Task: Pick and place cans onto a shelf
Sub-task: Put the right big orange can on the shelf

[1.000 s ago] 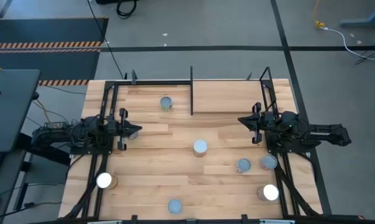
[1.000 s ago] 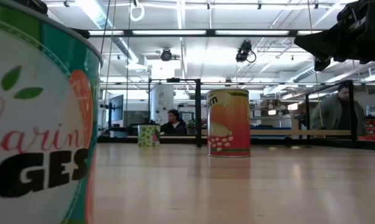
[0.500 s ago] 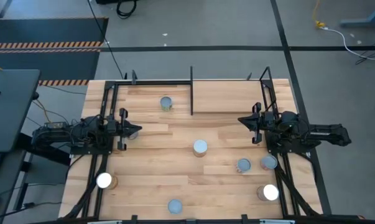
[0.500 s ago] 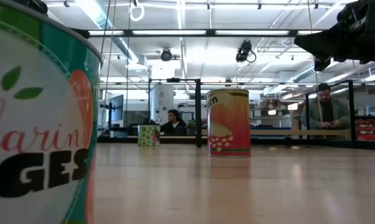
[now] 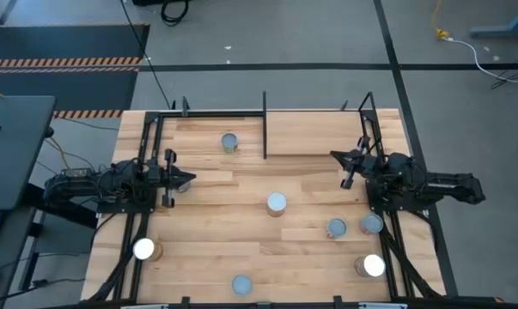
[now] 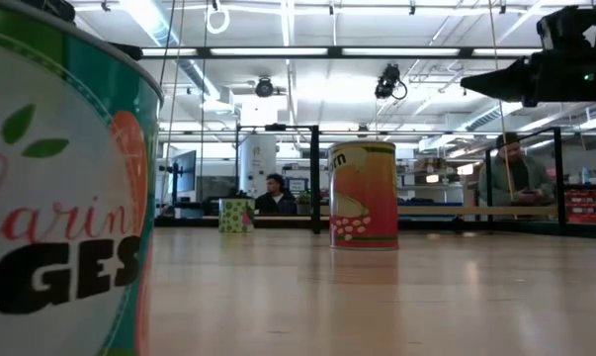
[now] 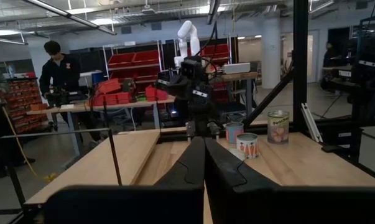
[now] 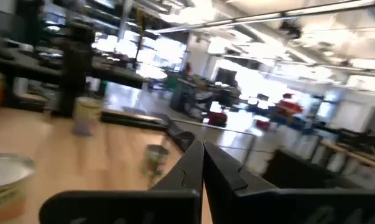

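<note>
A wooden table is seen from above, with eight cans scattered upright across it. The shelf, a light wooden board, is set along the far edge, and one can stands just to the left of it. The left gripper is held closed and empty at the left side. The right gripper is closed and empty at the right side.

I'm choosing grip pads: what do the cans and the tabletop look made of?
The cans look like metal tins: pale shiny round tops, glossy printed labels on the sides, probably paper or lacquer. The tabletop looks like light wood, jointed planks with visible grain and a smooth finish.
</note>
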